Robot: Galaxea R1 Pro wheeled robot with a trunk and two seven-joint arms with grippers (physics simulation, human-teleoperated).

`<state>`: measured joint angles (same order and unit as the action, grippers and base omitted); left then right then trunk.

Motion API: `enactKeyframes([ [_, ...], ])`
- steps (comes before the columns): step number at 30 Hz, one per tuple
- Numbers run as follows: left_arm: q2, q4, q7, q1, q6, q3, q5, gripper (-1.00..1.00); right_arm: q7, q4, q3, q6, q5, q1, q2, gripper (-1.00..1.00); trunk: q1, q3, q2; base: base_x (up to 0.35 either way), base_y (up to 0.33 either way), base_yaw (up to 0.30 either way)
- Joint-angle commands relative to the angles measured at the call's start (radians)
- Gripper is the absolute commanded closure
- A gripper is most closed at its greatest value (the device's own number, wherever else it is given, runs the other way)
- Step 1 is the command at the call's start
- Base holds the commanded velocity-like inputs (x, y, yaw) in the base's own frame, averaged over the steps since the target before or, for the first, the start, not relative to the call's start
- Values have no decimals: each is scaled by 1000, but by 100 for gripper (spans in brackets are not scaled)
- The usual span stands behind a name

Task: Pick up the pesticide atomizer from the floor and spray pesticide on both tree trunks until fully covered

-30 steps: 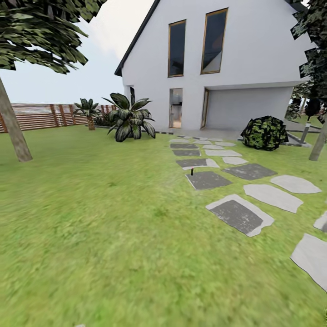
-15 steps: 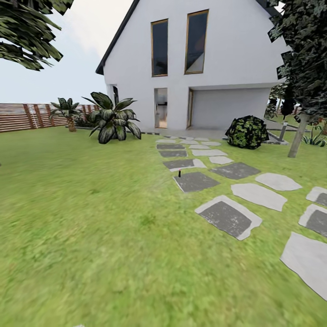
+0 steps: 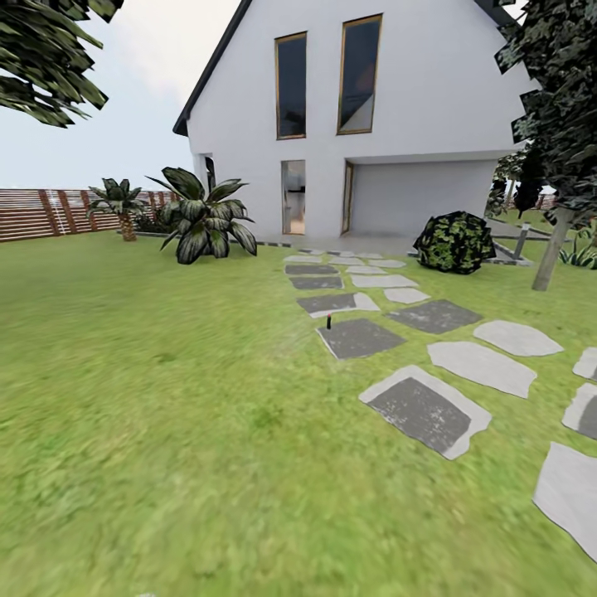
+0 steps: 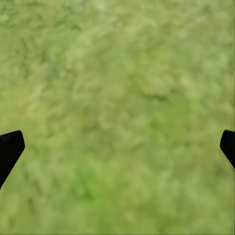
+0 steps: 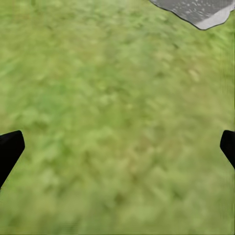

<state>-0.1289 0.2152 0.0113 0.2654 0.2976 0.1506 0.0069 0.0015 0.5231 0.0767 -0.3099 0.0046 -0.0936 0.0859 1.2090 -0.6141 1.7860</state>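
In the head view a tiny dark upright object [image 3: 329, 320] stands on the grass at the corner of a dark stepping stone [image 3: 361, 337]; it may be the pesticide atomizer but is too small to tell. A tree with a pale leaning trunk [image 3: 551, 249] rises at the right edge. Foliage of another tree [image 3: 41, 58] hangs in the upper left corner, its trunk out of view. My left gripper [image 4: 117, 152] is open over bare grass, its black fingertips [image 4: 10, 149] far apart. My right gripper [image 5: 117, 152] is open over grass too, near a grey stone [image 5: 198, 10].
A white house [image 3: 414, 99] stands ahead behind the lawn. Grey stepping stones [image 3: 423, 406] run from it toward the lower right. A round bush [image 3: 454, 242], a broad-leaved plant [image 3: 207, 220], a small palm [image 3: 120, 203] and a slatted wooden fence [image 3: 41, 213] line the far side.
The head view has swung to the right, so the left tree's trunk has dropped out of the picture and the right tree's trunk shows further in. Nothing in the garden itself has moved.
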Motion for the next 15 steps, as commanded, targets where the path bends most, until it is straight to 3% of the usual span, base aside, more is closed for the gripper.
enactKeyframes([
  [1, 0, 0, 0, 0, 0, 0, 0, -100, 0, 0, 0, 0, 0, 0, 0, -100, 0, 0, 0, 344, 0, 0],
  [15, -1, 2, -1, 0, -2, 1, 1, -100, 0, -1, 0, -1, -1, 0, 0, -100, 0, 0, 0, 342, -53, 0],
])
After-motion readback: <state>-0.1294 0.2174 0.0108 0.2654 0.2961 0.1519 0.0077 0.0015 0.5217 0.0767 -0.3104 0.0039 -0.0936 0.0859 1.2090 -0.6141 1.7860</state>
